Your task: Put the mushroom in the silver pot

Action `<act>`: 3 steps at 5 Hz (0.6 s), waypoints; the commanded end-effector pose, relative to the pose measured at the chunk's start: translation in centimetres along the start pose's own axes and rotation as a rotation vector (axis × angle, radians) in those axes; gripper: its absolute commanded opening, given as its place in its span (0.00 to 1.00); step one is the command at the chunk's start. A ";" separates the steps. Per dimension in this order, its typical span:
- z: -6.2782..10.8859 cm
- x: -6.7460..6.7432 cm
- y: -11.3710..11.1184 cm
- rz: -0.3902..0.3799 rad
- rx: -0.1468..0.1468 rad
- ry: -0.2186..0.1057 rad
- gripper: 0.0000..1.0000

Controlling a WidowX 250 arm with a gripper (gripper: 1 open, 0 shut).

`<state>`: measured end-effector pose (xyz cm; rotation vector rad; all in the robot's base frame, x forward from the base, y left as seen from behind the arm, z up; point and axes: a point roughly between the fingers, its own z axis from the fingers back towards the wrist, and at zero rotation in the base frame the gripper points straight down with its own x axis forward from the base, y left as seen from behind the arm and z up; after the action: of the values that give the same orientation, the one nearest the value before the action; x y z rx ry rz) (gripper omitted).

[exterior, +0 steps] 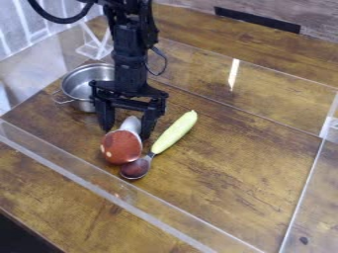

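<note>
Camera view, single frame from above and in front of the bench. Count: one mushroom point(121, 146), one silver pot point(89, 87), one spoon point(164, 138) with a yellow-green handle, one gripper point(128, 119) on one black arm point(128, 40). Mushroom lies on its side on the wooden table point(251, 109), reddish-brown cap toward the front, pale stem pointing back toward the gripper. Spoon lies just right of the mushroom, handle running up and right, its bowl at the front close to the cap; whether bowl and cap touch cannot be told. Pot sits upright, back left of the mushroom and apart from it, inside looks bare, one loop handle visible on its left side. Gripper points down with its two fingers point(102, 116) spread wide apart, the mushroom's stem between them; it hangs low over the stem end of the mushroom, left finger close beside the pot's right wall, right finger near the spoon handle. Contact with the mushroom cannot be confirmed. Edges: clear low walls point(79, 163) border the work area along the front and right; mushroom lies fairly near the front-left wall. Open room: a broad bare stretch of table to the right of the spoon and toward the back right; tighter space on the left, where pot, gripper and mushroom crowd together.
</note>
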<state>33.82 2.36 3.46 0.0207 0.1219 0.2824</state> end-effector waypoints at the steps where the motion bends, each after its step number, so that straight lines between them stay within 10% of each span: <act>1: 2.1 -0.3 -1.5 -0.025 -0.016 -0.047 1.00; 3: 1.8 -0.7 -0.4 -0.018 -0.037 -0.047 1.00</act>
<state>32.88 1.14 2.86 -0.0016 0.1498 0.2493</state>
